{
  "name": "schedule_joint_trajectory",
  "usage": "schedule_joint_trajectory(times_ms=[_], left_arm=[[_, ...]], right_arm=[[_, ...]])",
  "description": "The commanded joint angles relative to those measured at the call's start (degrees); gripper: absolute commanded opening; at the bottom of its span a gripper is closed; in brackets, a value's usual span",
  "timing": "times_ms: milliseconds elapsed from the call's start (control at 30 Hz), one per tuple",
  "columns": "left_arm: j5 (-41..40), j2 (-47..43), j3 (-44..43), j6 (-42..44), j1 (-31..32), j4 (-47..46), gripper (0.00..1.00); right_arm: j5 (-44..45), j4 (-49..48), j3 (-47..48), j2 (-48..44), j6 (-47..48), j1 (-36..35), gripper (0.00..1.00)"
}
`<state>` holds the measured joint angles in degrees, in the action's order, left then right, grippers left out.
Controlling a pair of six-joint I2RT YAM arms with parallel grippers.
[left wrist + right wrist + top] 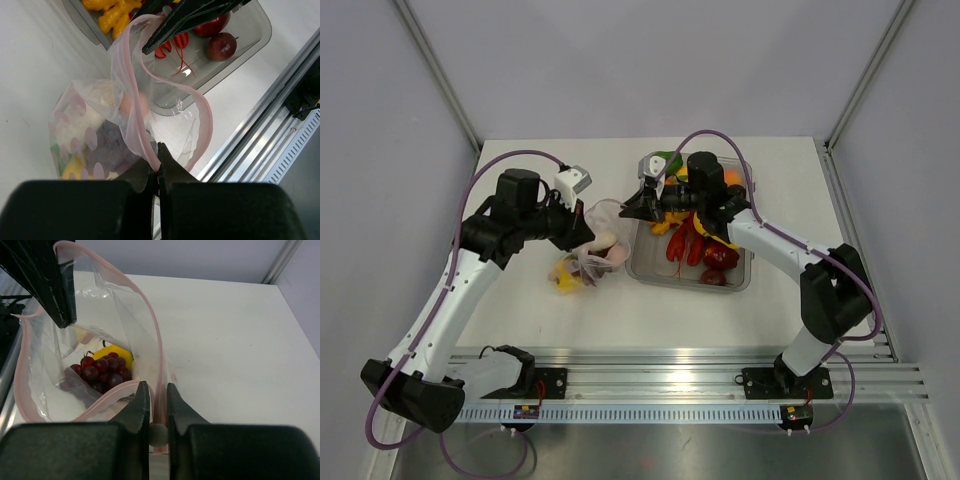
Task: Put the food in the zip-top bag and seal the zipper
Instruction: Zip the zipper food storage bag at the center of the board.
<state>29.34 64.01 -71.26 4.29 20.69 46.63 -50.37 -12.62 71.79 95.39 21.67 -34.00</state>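
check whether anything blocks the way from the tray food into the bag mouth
Nothing visible does. The left gripper and right gripper pinch opposite ends of the zipper, holding the zip-top bag mouth open next to the tray. The gap between them shows only food already inside.

The clear bag is dotted with pale pink ovals and edged by a pink strip; the grapes are coloured dark red.

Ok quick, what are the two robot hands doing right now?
The left gripper is shut on the zipper.
The right gripper is shut on the zipper's other end.
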Motion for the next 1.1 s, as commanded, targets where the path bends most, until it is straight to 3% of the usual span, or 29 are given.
schedule_joint_trajectory(times_ms=[0, 33, 67, 167, 200, 367, 467, 500, 700, 800, 833, 900, 933, 1067], left_arm=[[-0.59, 0.15, -2.56, 0.37, -0.38, -3.74, 0.00], [-1.47, 0.50, -2.74, 0.02, -0.38, -3.74, 0.08], [-2.44, 0.85, -3.44, -0.25, -0.47, -3.74, 0.26], [-7.09, 1.91, -6.76, -1.83, -0.56, -2.60, 0.95], [-10.50, 1.91, -8.00, -2.36, -0.56, -1.99, 0.99], [-18.53, 0.51, -12.67, -3.94, -0.47, -1.63, 0.99], [-16.35, -0.99, -12.85, -5.60, 0.05, -1.54, 0.83], [-15.55, -1.16, -12.67, -5.87, 0.75, -1.37, 0.73], [-22.38, -1.52, -10.47, -9.82, 14.97, -1.01, 0.49], [-24.86, -1.69, -8.72, -13.76, 17.89, -3.56, 0.50], [-25.38, -1.17, -7.24, -14.92, 17.98, -4.52, 0.56], [-27.76, 0.49, -6.61, -17.73, 18.07, -5.32, 0.58], [-28.28, 1.90, -6.69, -18.44, 18.16, -4.80, 0.66], [-34.95, 6.12, -4.69, -23.88, 18.25, -6.98, 0.66]], right_arm=[[1.94, -1.27, 2.12, 0.14, 0.21, -0.54, 0.00], [1.94, -1.00, 2.30, 0.49, -0.05, -0.63, 0.00], [1.85, -0.57, 2.56, 0.49, -0.40, -0.63, 0.00], [3.34, 0.40, 4.05, 0.93, -4.59, -0.54, 0.00], [5.61, 1.54, 6.24, 1.28, -5.84, -0.54, 0.00], [9.33, 18.47, 21.07, 7.08, -17.69, -0.54, 0.00], [9.50, 23.68, 26.71, 10.07, -23.75, -0.54, 0.00], [9.07, 24.91, 28.04, 10.68, -25.09, -0.54, 0.00], [9.06, 31.17, 34.64, 13.59, -31.77, -0.54, 0.00], [8.80, 30.47, 34.21, 12.80, -33.09, -0.46, 0.00], [8.80, 30.03, 33.95, 12.62, -33.53, -0.54, 0.00], [8.97, 29.24, 33.51, 12.19, -34.15, -0.54, 0.00], [9.23, 29.15, 33.42, 12.01, -34.59, -0.54, 0.00], [10.11, 29.32, 32.54, 11.22, -34.68, -0.54, 0.00]])
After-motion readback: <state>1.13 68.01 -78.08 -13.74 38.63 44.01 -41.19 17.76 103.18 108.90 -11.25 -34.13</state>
